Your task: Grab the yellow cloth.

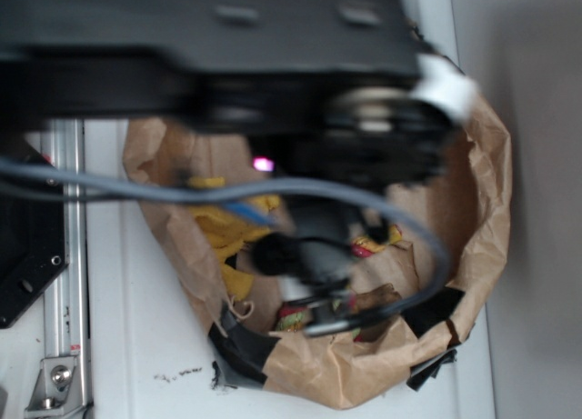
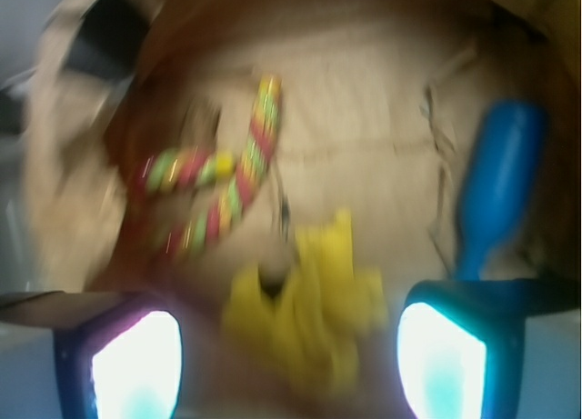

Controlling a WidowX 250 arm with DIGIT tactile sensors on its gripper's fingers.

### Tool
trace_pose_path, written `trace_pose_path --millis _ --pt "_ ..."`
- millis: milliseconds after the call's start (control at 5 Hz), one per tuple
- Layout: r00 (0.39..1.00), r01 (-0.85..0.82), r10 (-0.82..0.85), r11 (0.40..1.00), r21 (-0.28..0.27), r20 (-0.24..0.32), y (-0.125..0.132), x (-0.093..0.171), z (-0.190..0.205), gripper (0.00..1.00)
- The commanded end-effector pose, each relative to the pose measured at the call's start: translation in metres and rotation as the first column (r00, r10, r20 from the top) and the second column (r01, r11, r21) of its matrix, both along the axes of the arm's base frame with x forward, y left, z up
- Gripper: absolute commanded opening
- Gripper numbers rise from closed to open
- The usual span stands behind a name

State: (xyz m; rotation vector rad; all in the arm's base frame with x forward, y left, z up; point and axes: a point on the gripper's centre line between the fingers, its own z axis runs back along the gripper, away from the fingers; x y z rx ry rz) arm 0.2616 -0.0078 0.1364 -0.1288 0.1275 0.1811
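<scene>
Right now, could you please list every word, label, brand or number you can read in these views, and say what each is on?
None can be read. Both views are motion-blurred: the blue bottle, the yellow cloth, the twisted rope and the brown paper bag show no legible print.

Overhead exterior; close wrist, bag shared.

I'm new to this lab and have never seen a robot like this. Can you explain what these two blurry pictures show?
It is a small robot arm reaching into a brown paper bag. One picture looks down from outside, so the dark arm and its cable hide much of the bag. The other comes from a camera on the arm's wrist: the two glowing shapes below are the fingers of its gripper, spread open. Between them on the bag's floor lies the yellow cloth, not yet held. Nearby lie a red, yellow and green rope and a blue bottle.
</scene>
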Motion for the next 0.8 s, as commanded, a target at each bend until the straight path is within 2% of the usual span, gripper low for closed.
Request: trace_pose_path --millis 0,200,400,600 --pt "0.959 -0.040 0.025 0.998 -0.044 -0.283 -0.013 -0.013 -0.058 1.00" --pt "0.926 0.074 -0.070 0.997 -0.004 -0.370 -0.005 -0.052 -0.067 1.00" --pt "0.919 0.084 -0.089 0.996 -0.030 -0.384 -0.001 -0.067 -0.076 1.00" --pt "0.896 0.125 -0.128 0.992 -0.034 -0.425 -0.016 -0.088 -0.093 1.00"
